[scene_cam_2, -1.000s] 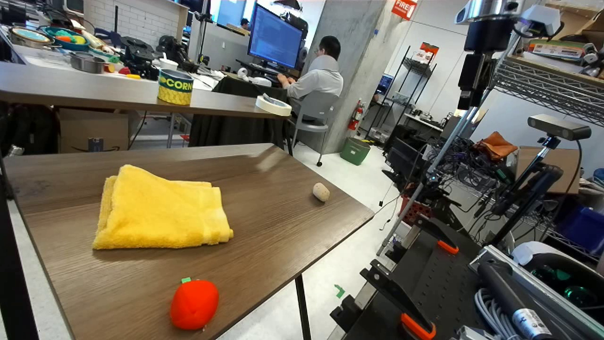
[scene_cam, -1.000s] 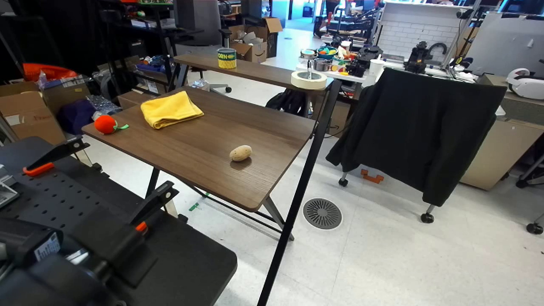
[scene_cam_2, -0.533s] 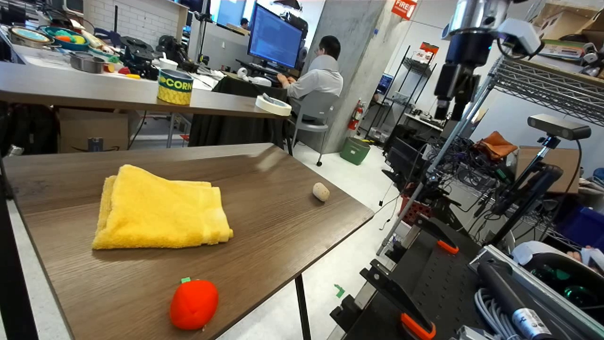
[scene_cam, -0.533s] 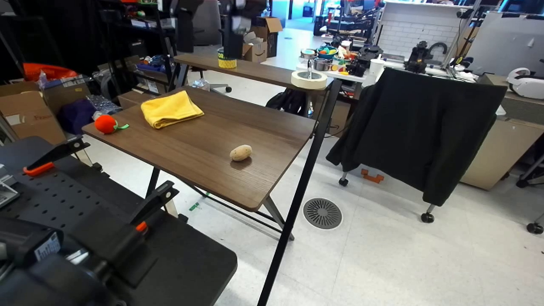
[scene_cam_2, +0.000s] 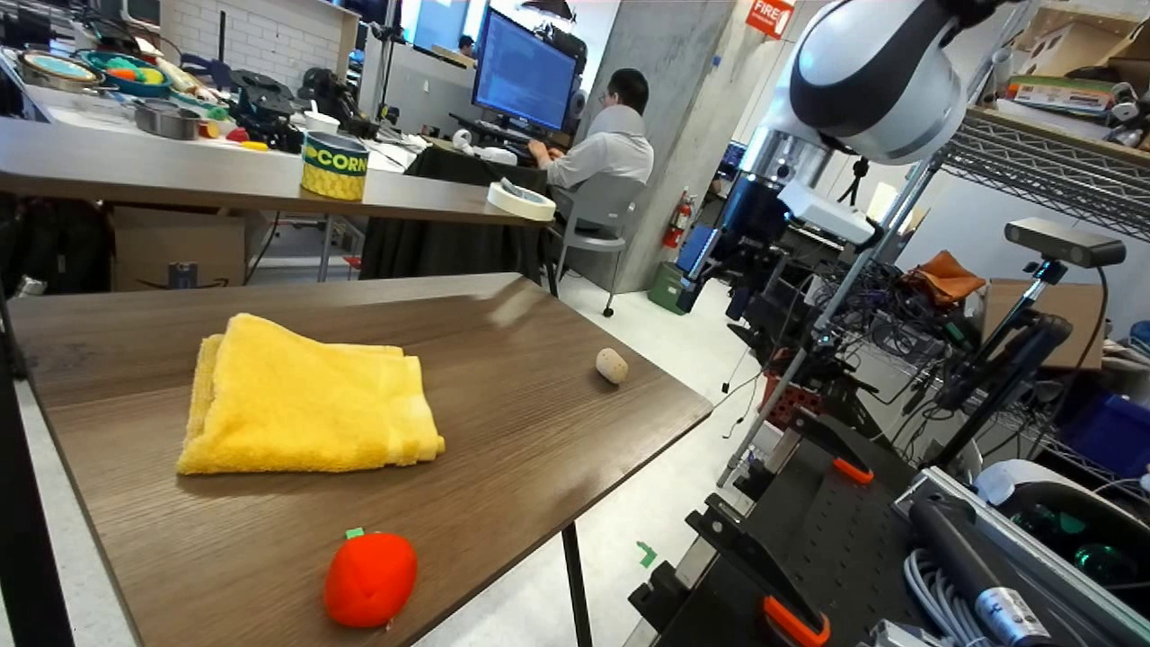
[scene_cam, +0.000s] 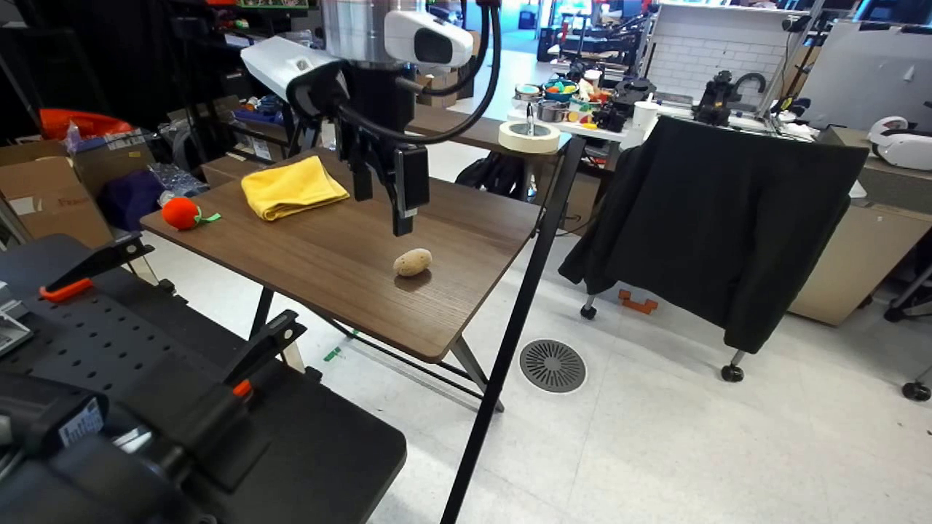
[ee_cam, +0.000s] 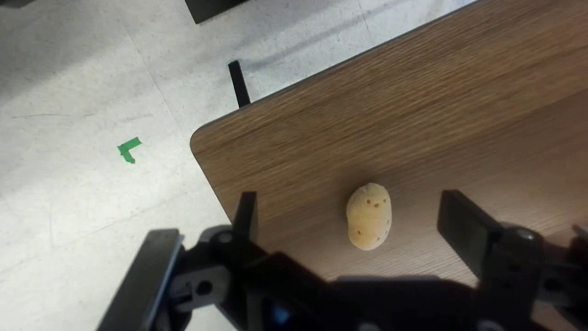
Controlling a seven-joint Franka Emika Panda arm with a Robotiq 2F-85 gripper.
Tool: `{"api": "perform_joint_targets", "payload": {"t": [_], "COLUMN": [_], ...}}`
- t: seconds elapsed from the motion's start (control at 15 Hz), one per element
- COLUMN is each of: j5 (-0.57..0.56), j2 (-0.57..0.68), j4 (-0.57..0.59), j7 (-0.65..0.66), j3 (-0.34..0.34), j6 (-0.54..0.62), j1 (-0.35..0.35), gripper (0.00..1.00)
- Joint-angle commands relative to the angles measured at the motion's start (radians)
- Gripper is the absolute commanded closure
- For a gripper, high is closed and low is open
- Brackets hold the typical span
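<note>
Near a rounded corner of the brown tabletop (ee_cam: 321, 133): a tan potato (ee_cam: 369, 216) with dark spots, resting on the wood.
Gripper (scene_cam: 382, 211): pointing down above the tabletop, its two fingers well apart and clear of the potato; the wrist view shows the potato in the gap between them, wood visible on both sides of it.
Yellow cloth (scene_cam_2: 305, 404): folded, flat on the same tabletop, well apart from the potato.
Red tomato-like thing (scene_cam_2: 370, 580): green at the top, near the tabletop's edge, apart from the yellow cloth.
Raised shelf (scene_cam_2: 198, 166): along one long side of the tabletop, bearing a can (scene_cam_2: 333, 166) marked CORN and, near one end, a cream tape roll (scene_cam_2: 521, 201).
Black surface (scene_cam: 320, 437): beside the opposite long side, two clamps (scene_cam: 271, 342) with orange grips at its edge.
Floor (scene_cam: 655, 437): pale, with a round grate (scene_cam: 553, 366) and green tape (ee_cam: 130, 148).
Black fabric (scene_cam: 717, 225): draped over something on casters, past the tabletop's end.
Person (scene_cam_2: 615, 144): seated before a lit monitor (scene_cam_2: 526, 67).
</note>
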Motion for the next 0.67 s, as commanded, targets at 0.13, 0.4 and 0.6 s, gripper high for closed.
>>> {"api": "perform_joint_targets", "payload": {"t": [0.13, 0.4, 0.6], "j5": [-0.022, -0.038, -0.013], "j2": [0.026, 0.169, 0.279], "j4": [0.019, 0.119, 0.254], "j7": [0.011, 0.096, 0.152], "j3": [-0.015, -0.032, -0.023], "j6": [-0.017, -0.019, -0.033], "j1": [0.009, 0.035, 0.052], "gripper": [0.0, 0.0, 0.0]}}
